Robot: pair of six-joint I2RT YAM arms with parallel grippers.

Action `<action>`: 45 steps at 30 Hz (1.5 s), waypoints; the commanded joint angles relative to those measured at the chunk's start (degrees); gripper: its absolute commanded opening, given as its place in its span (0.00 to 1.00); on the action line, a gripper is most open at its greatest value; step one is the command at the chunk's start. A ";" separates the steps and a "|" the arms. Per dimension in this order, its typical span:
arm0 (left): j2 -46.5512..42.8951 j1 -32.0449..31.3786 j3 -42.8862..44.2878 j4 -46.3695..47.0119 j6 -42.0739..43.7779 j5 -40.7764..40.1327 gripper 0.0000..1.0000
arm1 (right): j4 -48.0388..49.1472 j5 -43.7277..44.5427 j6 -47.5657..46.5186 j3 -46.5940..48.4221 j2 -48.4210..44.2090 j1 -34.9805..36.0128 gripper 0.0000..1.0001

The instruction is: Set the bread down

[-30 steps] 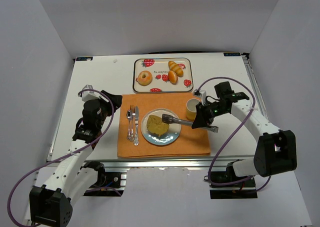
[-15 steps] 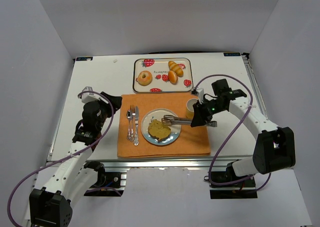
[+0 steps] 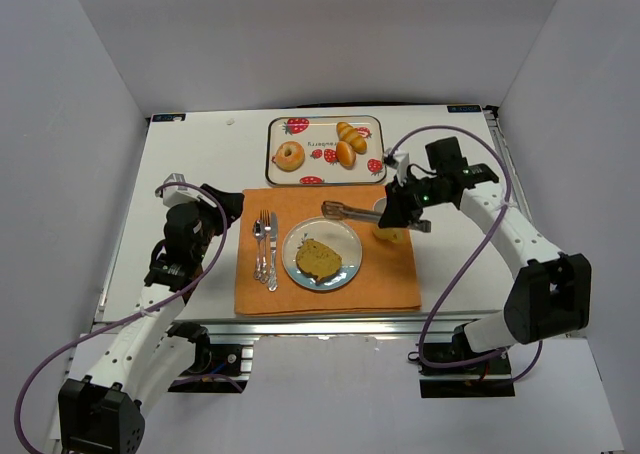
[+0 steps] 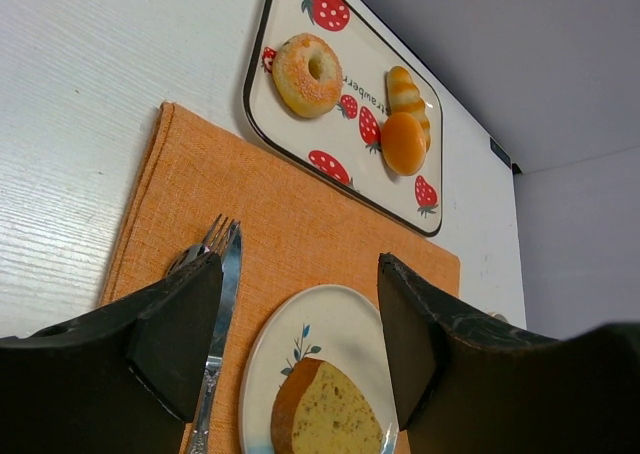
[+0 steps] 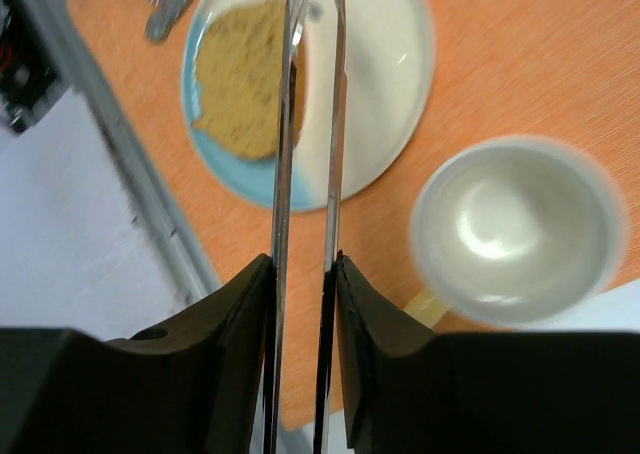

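Observation:
A slice of bread (image 3: pixel 319 259) with a brown crust lies flat on the white, blue-rimmed plate (image 3: pixel 341 236) on the orange mat. My right gripper (image 3: pixel 398 214) is shut on a pair of metal tongs (image 3: pixel 348 211). The tong tips hang empty and slightly apart, above the mat behind the plate. In the right wrist view the tongs (image 5: pixel 283 174) run out from my right gripper (image 5: pixel 302 264) over the bread (image 5: pixel 240 84) and plate (image 5: pixel 385 44). My left gripper (image 4: pixel 300 266) stands open to the left of the plate (image 4: pixel 335 324), apart from the bread (image 4: pixel 325 414).
A pale cup (image 3: pixel 388 214) stands on the orange mat (image 3: pixel 390 284) right under my right gripper. A fork and knife (image 3: pixel 266 249) lie left of the plate. Behind the mat a strawberry tray (image 3: pixel 272 149) carries a doughnut (image 3: pixel 289 156) and rolls (image 3: pixel 348 144).
The tongs let the bread go and it now lies flat on the plate. My right gripper has lifted the empty tongs back toward the cup. The left arm has barely moved.

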 commanded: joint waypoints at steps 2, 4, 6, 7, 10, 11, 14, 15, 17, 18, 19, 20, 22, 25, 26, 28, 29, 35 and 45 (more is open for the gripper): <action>-0.96 0.14 -0.12 0.55 0.05 0.13 0.73 | 7.18 3.81 3.79 7.93 3.59 0.12 0.34; -0.87 0.14 0.06 0.38 0.22 0.04 0.73 | 9.80 7.51 5.46 12.06 5.44 0.21 0.32; -0.87 0.05 0.06 0.46 0.23 0.04 0.73 | 11.31 13.75 8.53 15.04 8.78 0.12 0.30; -0.78 0.14 0.06 0.47 0.23 0.04 0.73 | 11.84 15.68 9.42 18.10 10.18 0.12 0.29; -0.78 0.14 0.06 0.55 0.14 0.04 0.73 | 11.50 22.19 12.58 25.04 16.07 0.12 0.27; -0.87 0.14 0.14 0.47 0.14 0.04 0.73 | 10.71 22.90 13.46 26.64 18.78 0.04 0.27; -0.96 0.14 0.23 0.20 0.22 -0.22 0.73 | 10.44 24.92 13.99 30.79 22.14 0.03 0.28; -0.96 0.14 0.15 0.29 0.14 -0.31 0.73 | 10.44 25.45 14.17 31.57 22.85 0.03 0.28; -0.96 0.14 -0.03 0.46 -0.04 -0.31 0.73 | 10.70 26.77 13.73 33.34 24.61 0.12 0.30; -0.87 0.14 -0.20 0.55 -0.04 -0.31 0.73 | 10.88 27.12 13.56 33.60 24.96 0.12 0.30; -0.87 0.14 -0.29 0.64 -0.13 -0.31 0.73 | 10.88 27.56 13.47 33.78 25.57 0.12 0.31; -0.69 0.14 -0.29 0.82 -0.21 -0.31 0.72 | 11.14 27.74 13.47 33.87 25.84 0.12 0.31; -0.43 0.05 -0.38 0.82 -0.21 -0.22 0.73 | 11.23 27.83 13.38 34.04 26.72 0.04 0.33; 0.71 0.05 -0.21 0.82 -0.13 0.13 0.73 | 12.10 28.01 13.47 33.87 27.33 0.03 0.36; 0.80 0.14 0.05 0.82 0.05 0.22 0.73 | 12.02 27.83 13.56 33.95 27.60 0.12 0.37; 1.41 0.14 0.23 0.82 0.14 0.22 0.73 | 11.93 27.05 14.08 34.22 27.95 0.03 0.39; 1.59 0.14 0.32 2.47 0.22 0.31 0.73 | 11.85 26.61 14.34 34.22 27.95 0.03 0.39; 1.94 0.05 0.06 2.93 0.05 0.31 0.73 | 12.46 25.90 14.96 33.60 28.04 0.03 0.43; 2.29 0.14 0.15 3.19 0.05 0.39 0.73 | 13.16 27.04 14.26 33.43 28.83 0.03 0.46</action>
